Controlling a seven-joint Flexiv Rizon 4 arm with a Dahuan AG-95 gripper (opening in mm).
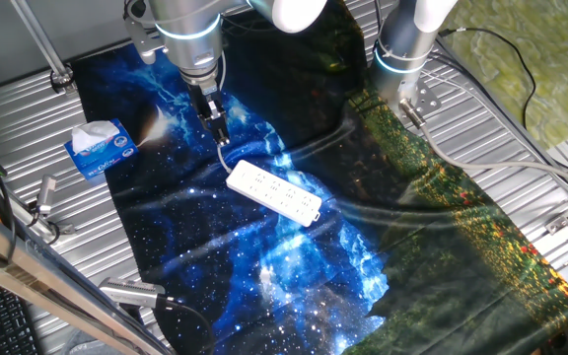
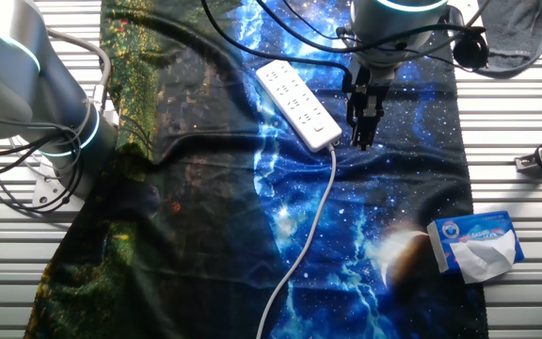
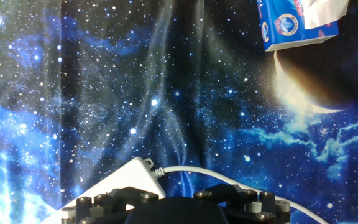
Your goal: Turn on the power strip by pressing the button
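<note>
**Closing in on the switch end of the power strip**

Lying flat on the starry blue cloth, the power strip sits near the middle of the table, set at a slant, its row of dark socket holes facing up. Its thin white cord leaves from the end nearest the arm and trails away across the cloth. That same end carries what looks like the button, a small mark just before the rounded corner; it is too small to tell whether it is pressed.

The gripper hangs just beside this cord end, fingers pointing down. In one fixed view it appears above and a little off the corner, apart from the strip; no view shows contact. Whether the fingertips are together or spread I cannot tell, and the hand view shows just the gripper's body, along with the corner of the strip, the cord and the tissue pack.

The step in hand appears to be the approach, with the press not yet made. The next move likely calls for a short sideways shift to bring the fingertips over the button, then a straight, gentle push down, since the light strip could slide or tip on the loose cloth.

Well apart, near the cloth's edge, stands a blue-and-white tissue pack, out of the way.
</note>
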